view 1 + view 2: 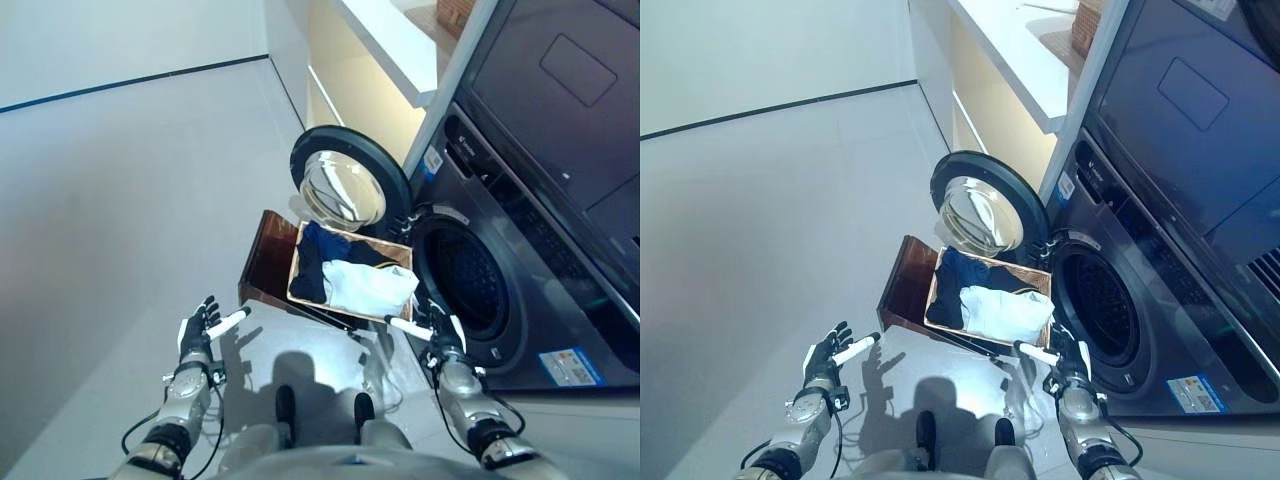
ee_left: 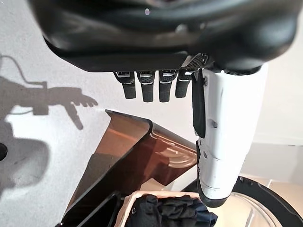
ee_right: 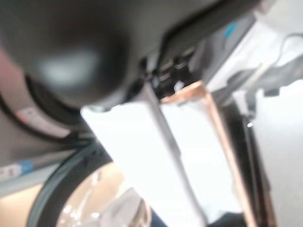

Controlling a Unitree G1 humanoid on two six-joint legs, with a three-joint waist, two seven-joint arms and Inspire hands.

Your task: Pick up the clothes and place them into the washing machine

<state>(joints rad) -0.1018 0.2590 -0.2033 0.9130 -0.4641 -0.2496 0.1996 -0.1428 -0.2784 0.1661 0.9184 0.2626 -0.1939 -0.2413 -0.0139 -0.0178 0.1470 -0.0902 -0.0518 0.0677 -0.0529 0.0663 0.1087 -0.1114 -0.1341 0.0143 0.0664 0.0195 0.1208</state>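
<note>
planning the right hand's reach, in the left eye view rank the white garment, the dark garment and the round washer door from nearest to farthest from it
From the right hand:
1. White garment, in the basket's near right part, just ahead of the hand.
2. Dark garment, in the basket's left and far part.
3. Round washer door, swung open beyond the basket.

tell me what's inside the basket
The basket holds dark clothes on its left and a white garment on its right, beside the washer. Anything under them is covered.
</note>
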